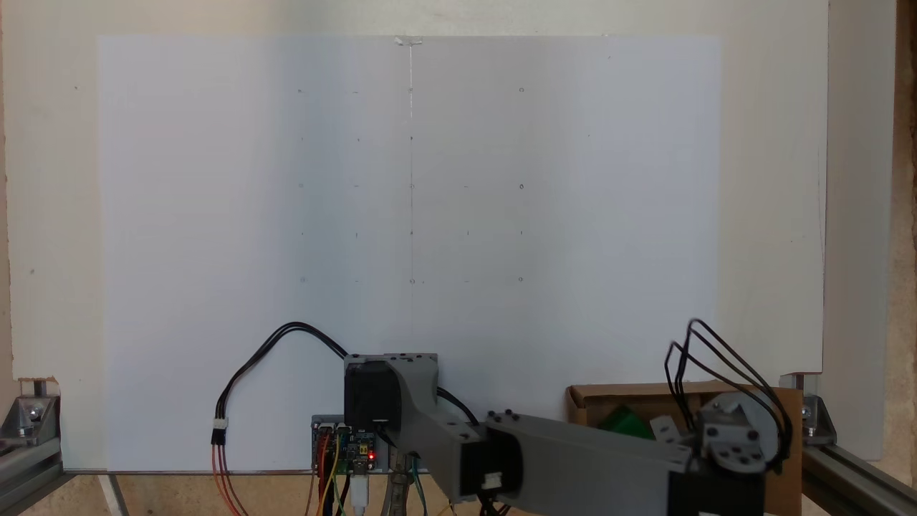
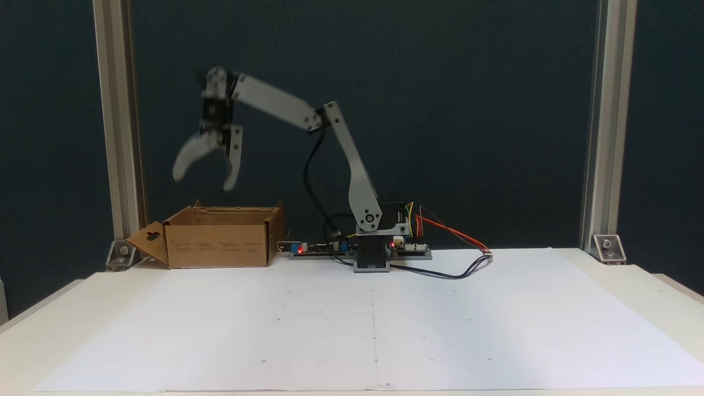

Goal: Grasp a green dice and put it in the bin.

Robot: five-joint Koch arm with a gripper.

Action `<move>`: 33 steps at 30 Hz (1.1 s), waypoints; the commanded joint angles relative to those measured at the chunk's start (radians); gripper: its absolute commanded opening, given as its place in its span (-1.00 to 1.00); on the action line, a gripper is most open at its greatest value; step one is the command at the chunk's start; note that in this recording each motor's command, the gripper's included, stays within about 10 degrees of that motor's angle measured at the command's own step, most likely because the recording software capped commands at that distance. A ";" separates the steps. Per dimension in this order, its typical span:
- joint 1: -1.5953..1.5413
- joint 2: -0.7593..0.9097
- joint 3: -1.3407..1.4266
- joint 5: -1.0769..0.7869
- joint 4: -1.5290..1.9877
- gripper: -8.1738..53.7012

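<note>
The green dice [image 1: 627, 421] lies inside the bin [image 1: 602, 401], a brown cardboard box at the lower right of a fixed view; the arm's forearm partly covers it. In another fixed view the bin [image 2: 220, 242] stands on the table at the left, with its keyhole flap folded out to the left. My gripper [image 2: 203, 179] hangs well above the bin's opening, blurred, its two fingers spread apart with nothing between them.
The arm's base and controller board [image 2: 379, 247] sit at the table's back edge, with loose wires [image 2: 456, 242] trailing right. A large white paper sheet [image 2: 374, 330] with small marks covers the table. Aluminium posts [image 2: 115, 137] stand at the back corners.
</note>
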 commanded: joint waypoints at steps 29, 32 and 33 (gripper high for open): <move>-1.471 0.581 0.678 0.468 -0.575 0.69; -1.480 0.670 0.904 0.462 -0.722 0.70; -1.483 0.696 0.974 0.459 -0.771 0.70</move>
